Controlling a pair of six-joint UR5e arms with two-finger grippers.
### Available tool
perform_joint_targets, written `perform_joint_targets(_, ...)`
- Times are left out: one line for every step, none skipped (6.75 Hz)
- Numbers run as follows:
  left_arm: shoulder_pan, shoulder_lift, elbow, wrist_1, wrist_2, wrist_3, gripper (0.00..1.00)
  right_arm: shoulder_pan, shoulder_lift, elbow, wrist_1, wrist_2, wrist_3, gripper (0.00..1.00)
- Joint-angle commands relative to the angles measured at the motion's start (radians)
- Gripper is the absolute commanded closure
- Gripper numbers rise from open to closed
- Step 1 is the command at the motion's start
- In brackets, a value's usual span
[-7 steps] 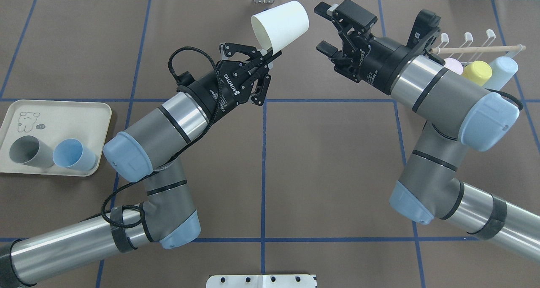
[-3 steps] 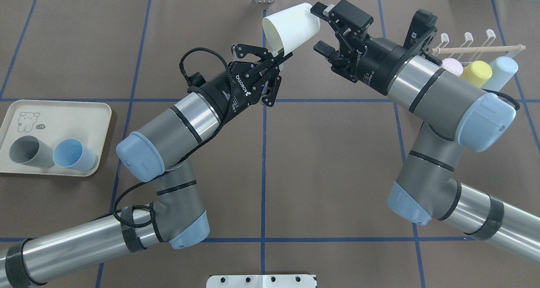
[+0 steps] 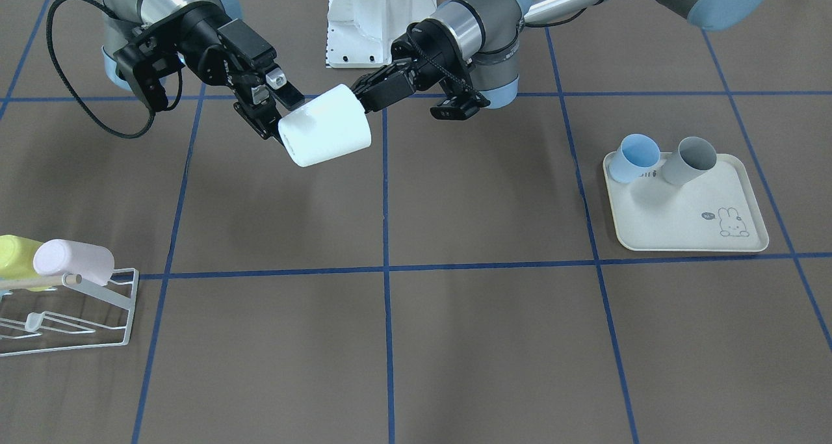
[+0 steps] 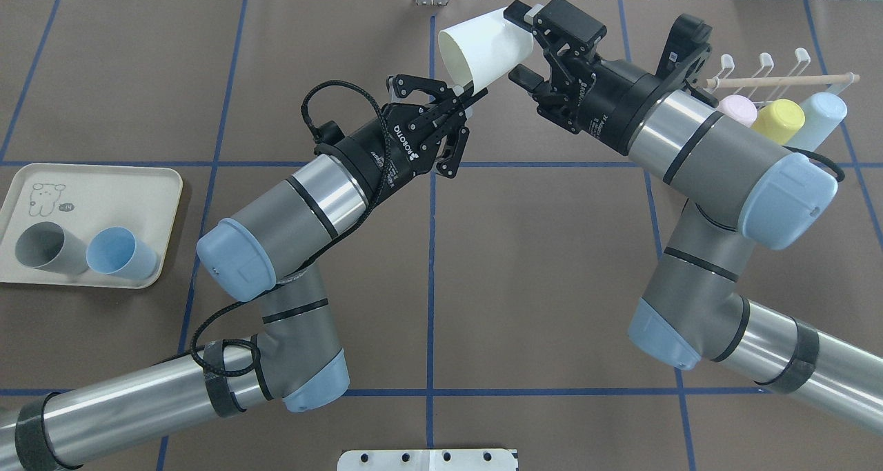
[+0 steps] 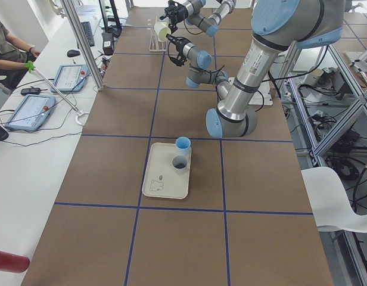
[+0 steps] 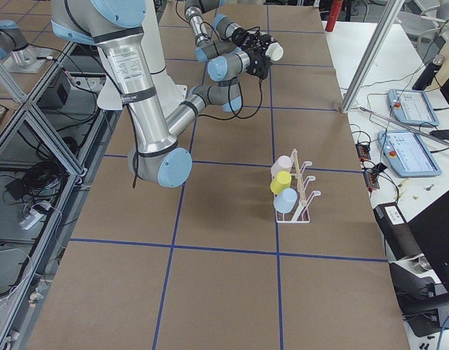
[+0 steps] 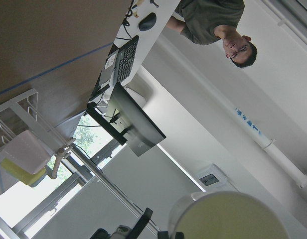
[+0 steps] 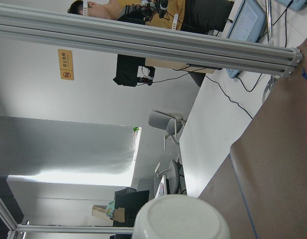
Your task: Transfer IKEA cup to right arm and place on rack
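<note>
White cup: I saw it held in the air over the far middle of the desk. It lay tilted, with its open mouth toward the left arm and its closed base toward the right arm.
Left hand: It was clenched on the lower edge of the cup's rim and carried the cup by that pinch.
Right hand: It was spread wide, with one finger on either side of the cup's base end. I could not tell whether either pad touched the wall.
Rack: It stood at the far right of the desk, well apart from the white cup. A pink cup, a yellow cup and a pale blue cup sat side by side below its wooden rod.
Tray: It lay at the desk's left side. A grey cup and a blue cup stood just beside each other along one edge.
</note>
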Motion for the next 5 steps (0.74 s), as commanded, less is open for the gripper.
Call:
perform_joint_targets(0.010, -0.011, -0.002, 0.000, 0.000, 0.000, 1.00, -0.005, 0.010, -0.008, -0.001, -0.006, 0.002, 0.00)
perform_joint_targets(0.011, -0.017, -0.002, 0.000, 0.000, 0.000, 1.00, -0.005, 0.016, -0.016, -0.001, -0.006, 0.002, 0.00)
perform_joint_targets(0.020, -0.019, -0.002, 0.000, 0.002, 0.000, 1.00, -0.005, 0.016, -0.016, -0.001, -0.006, 0.002, 0.00)
perform_joint_targets(0.030, -0.029, -0.002, 0.000, 0.028, 0.002, 1.00, -0.005, 0.018, -0.016, 0.001, -0.006, 0.003, 0.00)
perform_joint_targets(0.046, -0.031, 0.001, 0.001, 0.036, 0.002, 1.00, -0.003, 0.018, -0.016, 0.002, -0.006, 0.005, 0.01)
